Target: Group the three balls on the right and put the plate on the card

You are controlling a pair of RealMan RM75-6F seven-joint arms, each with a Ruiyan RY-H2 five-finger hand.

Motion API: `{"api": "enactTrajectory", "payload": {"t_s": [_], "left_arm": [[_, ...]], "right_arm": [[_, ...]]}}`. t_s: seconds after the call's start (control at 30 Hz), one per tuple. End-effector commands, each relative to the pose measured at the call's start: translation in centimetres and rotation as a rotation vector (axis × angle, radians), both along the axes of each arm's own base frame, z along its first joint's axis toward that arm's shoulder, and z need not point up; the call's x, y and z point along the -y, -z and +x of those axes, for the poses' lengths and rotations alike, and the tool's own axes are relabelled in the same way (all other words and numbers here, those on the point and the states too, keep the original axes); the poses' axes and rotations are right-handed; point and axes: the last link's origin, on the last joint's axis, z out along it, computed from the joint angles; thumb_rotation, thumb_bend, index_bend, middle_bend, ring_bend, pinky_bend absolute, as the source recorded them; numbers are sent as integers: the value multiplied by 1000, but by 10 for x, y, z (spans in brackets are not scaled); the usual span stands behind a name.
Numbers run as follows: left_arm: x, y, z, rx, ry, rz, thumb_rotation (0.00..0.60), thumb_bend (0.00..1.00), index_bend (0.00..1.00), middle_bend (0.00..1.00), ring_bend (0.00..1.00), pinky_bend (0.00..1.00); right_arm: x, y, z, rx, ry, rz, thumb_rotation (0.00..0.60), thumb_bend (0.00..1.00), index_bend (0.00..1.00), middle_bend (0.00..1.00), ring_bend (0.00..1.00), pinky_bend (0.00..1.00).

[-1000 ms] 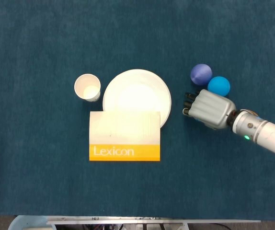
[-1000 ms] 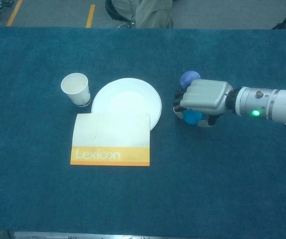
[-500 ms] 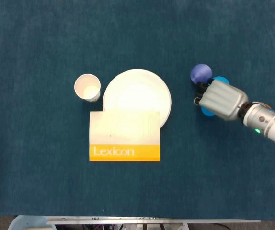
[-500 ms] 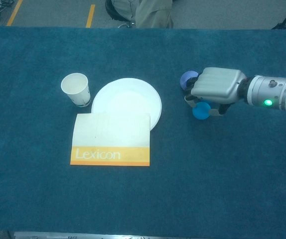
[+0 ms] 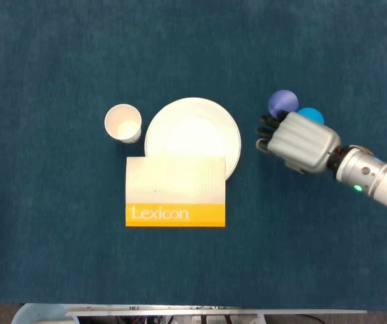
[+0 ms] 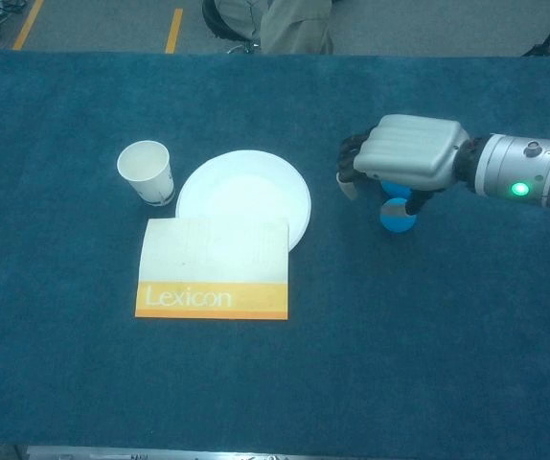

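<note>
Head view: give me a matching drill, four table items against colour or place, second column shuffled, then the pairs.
Items:
1. cup
2. plate
3. card
4. purple ball

Descriptions:
A. white with an orange band reading Lexicon
B. round, its near edge under the card's top edge
C. far side of the robot hand
D. upright, left of the plate

Pairs: 1-D, 2-B, 3-A, 4-C

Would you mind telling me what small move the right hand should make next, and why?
Probably lift clear and move left toward the plate. The right hand hovers above the purple ball and light blue ball, which already sit together; a third ball, blue, is visible by the thumb. The plate lies partly under the card, not on it.
</note>
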Motion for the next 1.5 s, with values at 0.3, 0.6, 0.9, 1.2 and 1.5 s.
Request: {"api": "enactTrajectory", "payload": {"t_s": [0.3, 0.6, 0.9, 1.2, 1.5], "left_arm": [[-1, -9, 5, -36, 22, 14, 600, 436, 357, 311, 271, 195], [-3, -13, 7, -49, 33, 4, 600, 436, 357, 311, 271, 195], [6, -18, 8, -46, 25, 18, 600, 436, 357, 311, 271, 195], [14, -23, 6, -46, 5, 34, 600, 436, 357, 311, 271, 195], [17, -26, 4, -45, -3, 44, 600, 436, 357, 311, 271, 195]], "right_arm": [[-7, 9, 28, 69, -69, 34, 600, 177, 279, 300, 174, 334], [-14, 36, 30, 26, -142, 42, 600, 34, 174, 240, 130, 302], [-14, 67, 50, 9, -189, 45, 600, 0, 159, 221, 108, 287], [-16, 93, 56, -35, -223, 62, 600, 0, 148, 214, 107, 280], [-21, 108, 65, -18, -230, 72, 600, 0, 148, 214, 102, 267]]}}
